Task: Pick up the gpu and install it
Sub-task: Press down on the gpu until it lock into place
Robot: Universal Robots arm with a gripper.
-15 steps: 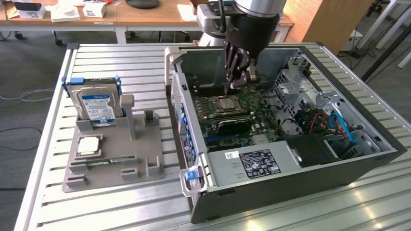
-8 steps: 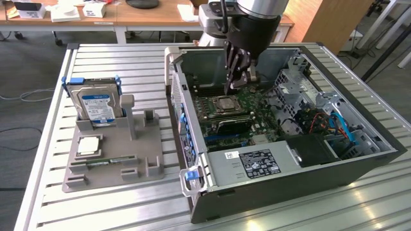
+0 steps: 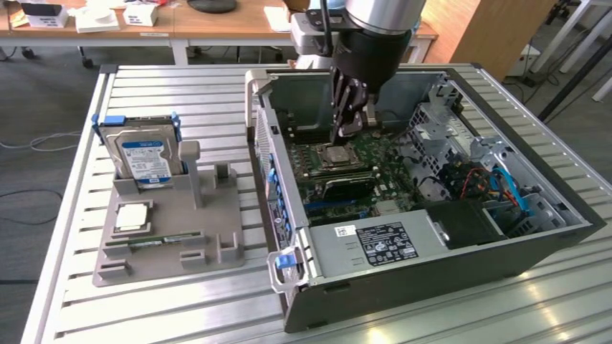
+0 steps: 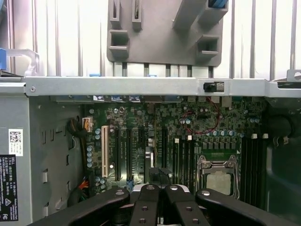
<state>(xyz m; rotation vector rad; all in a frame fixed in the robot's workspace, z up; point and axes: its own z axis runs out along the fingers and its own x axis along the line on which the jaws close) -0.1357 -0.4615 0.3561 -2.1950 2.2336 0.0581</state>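
1. Table (image 3: 172, 86) of slatted aluminium, carrying everything below.
2. Open desktop computer case (image 3: 535, 247), lying on its side on the exterior view's right half of the table, interior facing up.
3. Grey plastic parts fixture (image 3: 163, 236), just beside the case on the exterior view's left, its two upright card slots bare.
4. Silver power supply (image 3: 378, 244) with a black-and-white label, filling the near end of the case.
5. Green motherboard (image 3: 383, 154) flat on the case floor, past the power supply.
6. Silver hard drive (image 3: 143, 154) with a blue label, standing upright at the far end of the fixture.
7. Black gripper (image 3: 346, 135), reaching down into the case over the motherboard, fingers pressed together and pinching nothing; raised above the board, near the CPU socket.
8. Dark gpu (image 3: 346, 188), standing on edge on the motherboard between the CPU socket and the power supply, below the gripper and apart from it; in the wrist view a thin blade among the expansion slots. Cannot tell whether fully seated.
9. CPU socket (image 3: 335, 154) with its metal frame, just beyond the gpu.
10. Silvery processor chip (image 3: 132, 215) lying flat in the fixture.
11. Narrow green memory stick (image 3: 158, 242) lying along the fixture's near part.
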